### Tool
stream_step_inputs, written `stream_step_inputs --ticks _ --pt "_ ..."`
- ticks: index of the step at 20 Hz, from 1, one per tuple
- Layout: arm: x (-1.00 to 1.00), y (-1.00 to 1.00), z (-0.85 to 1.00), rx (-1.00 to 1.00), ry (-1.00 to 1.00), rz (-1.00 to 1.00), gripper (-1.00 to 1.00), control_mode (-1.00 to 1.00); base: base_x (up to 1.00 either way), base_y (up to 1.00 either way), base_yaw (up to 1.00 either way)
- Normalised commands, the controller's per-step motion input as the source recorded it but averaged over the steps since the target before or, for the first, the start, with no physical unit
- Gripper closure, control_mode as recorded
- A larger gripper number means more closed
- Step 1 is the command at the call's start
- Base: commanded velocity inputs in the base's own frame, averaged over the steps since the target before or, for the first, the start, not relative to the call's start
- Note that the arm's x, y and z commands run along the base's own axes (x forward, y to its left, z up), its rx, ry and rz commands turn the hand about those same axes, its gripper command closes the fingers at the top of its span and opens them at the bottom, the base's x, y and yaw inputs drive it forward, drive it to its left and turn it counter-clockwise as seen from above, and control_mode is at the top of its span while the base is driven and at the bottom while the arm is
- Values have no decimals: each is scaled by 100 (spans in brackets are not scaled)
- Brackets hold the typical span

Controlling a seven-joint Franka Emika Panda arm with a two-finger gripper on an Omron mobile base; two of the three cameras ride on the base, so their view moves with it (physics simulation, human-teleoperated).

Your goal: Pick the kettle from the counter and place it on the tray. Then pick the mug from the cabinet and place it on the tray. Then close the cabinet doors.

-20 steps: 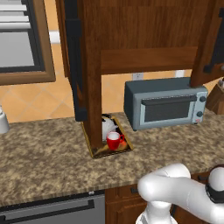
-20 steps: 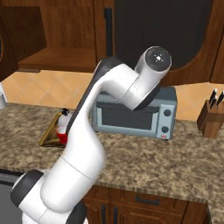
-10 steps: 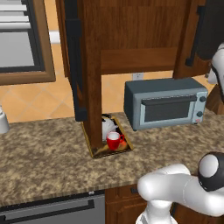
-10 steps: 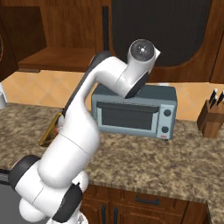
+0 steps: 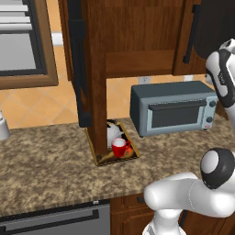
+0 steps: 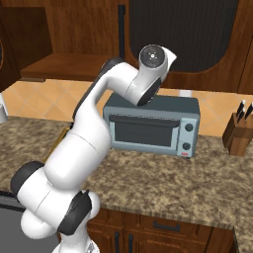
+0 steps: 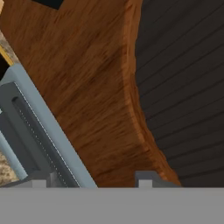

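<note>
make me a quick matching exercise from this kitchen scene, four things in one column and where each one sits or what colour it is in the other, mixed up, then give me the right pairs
1. mug
2. kettle
3. toaster oven
4. knife block

A. grey box on the counter, right of the tray
B. wooden, far right end of the counter
C. red, on the tray
D. white-grey, on the tray behind the red thing

Pairs: 1-C, 2-D, 3-A, 4-B

grey toaster oven [image 5: 172, 108] on worktop; knife block [image 6: 238, 133] beside
</note>
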Motion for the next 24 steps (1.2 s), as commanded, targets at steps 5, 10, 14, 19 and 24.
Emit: stream_step_inputs --ticks 5,10,14,19,24 --pt "60 2 -33 0 -6 -1 -100 -100 0 0 0" --pt "44 3 -55 0 -1 0 -100 -100 0 0 0" --pt "12 4 -77 -4 2 -4 -100 -100 0 0 0" --pt "-1 3 -99 -15 4 -5 -100 -100 0 0 0" --pt "-56 0 -57 -4 1 -4 -100 -100 0 0 0"
